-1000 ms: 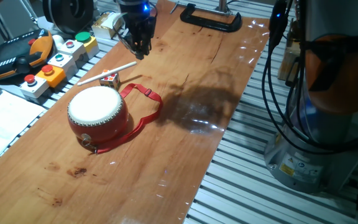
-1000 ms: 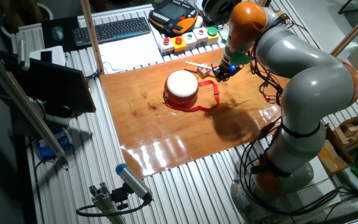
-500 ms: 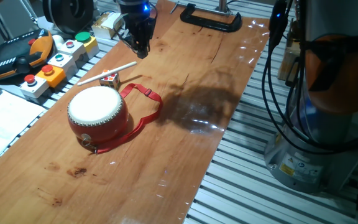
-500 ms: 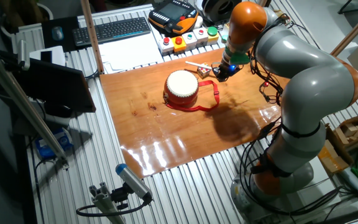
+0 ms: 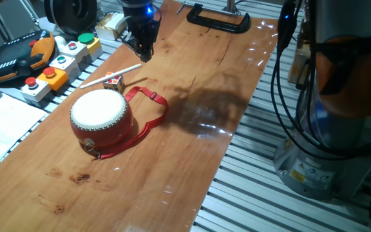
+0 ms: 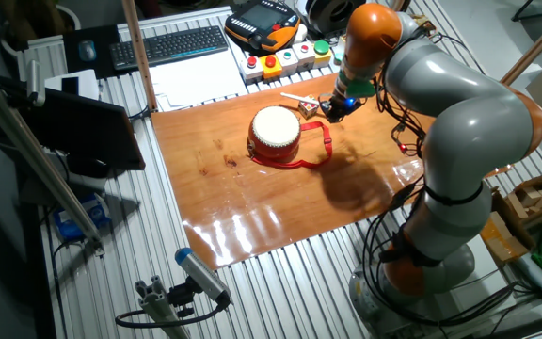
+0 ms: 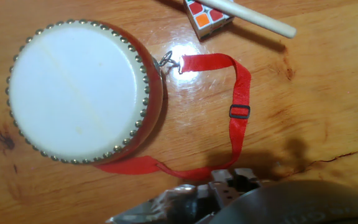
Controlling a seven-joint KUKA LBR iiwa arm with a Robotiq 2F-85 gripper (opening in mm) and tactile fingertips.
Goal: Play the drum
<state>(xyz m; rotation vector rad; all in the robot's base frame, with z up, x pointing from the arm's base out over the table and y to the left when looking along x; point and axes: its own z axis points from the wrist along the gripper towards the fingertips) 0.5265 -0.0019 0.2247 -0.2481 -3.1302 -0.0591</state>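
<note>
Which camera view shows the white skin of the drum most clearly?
The hand view: it looks nearly straight down on the drum, so the whole skin and studded rim fill much of the picture. One fixed view shows the skin at a slant, smaller. The other fixed view shows it from far away, as a small pale disc.

From this side my gripper (image 6: 335,105) hangs over the far right part of the wooden board (image 6: 252,202) (its jaws too small to read), just right of the drum (image 6: 275,135), whose red strap (image 6: 326,143) loops toward me
</note>
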